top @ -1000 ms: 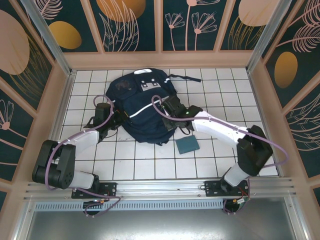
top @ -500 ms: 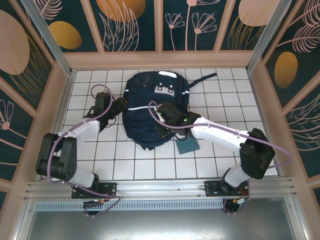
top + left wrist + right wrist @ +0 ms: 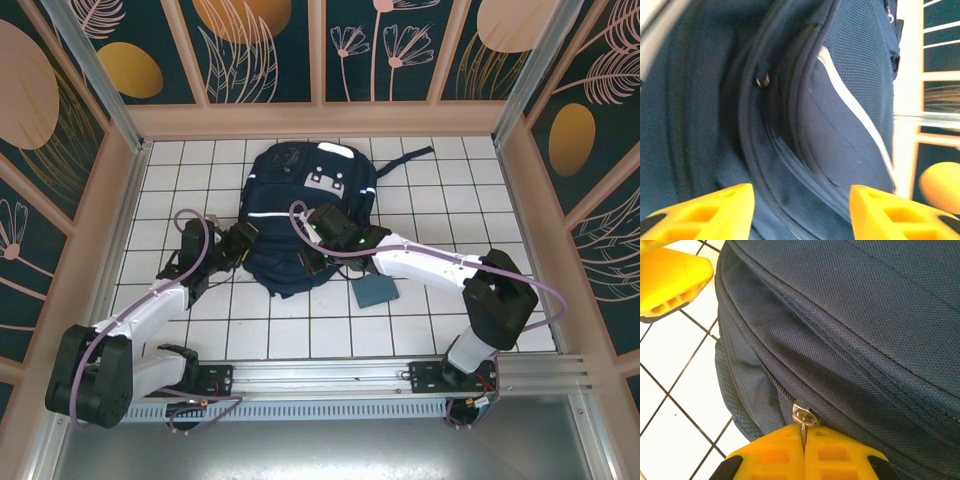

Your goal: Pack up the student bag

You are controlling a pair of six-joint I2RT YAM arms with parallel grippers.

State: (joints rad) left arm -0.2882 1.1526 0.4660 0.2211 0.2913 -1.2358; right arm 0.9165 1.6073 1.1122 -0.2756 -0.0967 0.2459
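The student bag [image 3: 300, 205], dark navy with a thin white stripe, lies flat on the white tiles at the back centre. At its left side my left gripper [image 3: 240, 252] stands open, the yellow fingers [image 3: 715, 210] apart and the bag's fabric [image 3: 830, 125] close in front with nothing gripped. My right gripper [image 3: 314, 262] is at the bag's near edge. In the right wrist view this gripper [image 3: 804, 446] is shut on the metal zipper pull [image 3: 803, 419], where the closed zipper track runs along the bag [image 3: 850, 330].
A flat teal book [image 3: 375, 290] lies on the tiles just right of the bag's near end, under the right forearm. Wooden walls ring the tiled floor [image 3: 270, 330]. A yellow finger [image 3: 670, 277] of the left gripper shows near the bag's corner.
The left gripper opened and let go of the bag, then drew back toward the near side. The bag shifted to the right. The right gripper stayed shut and slid left along the bag's edge.
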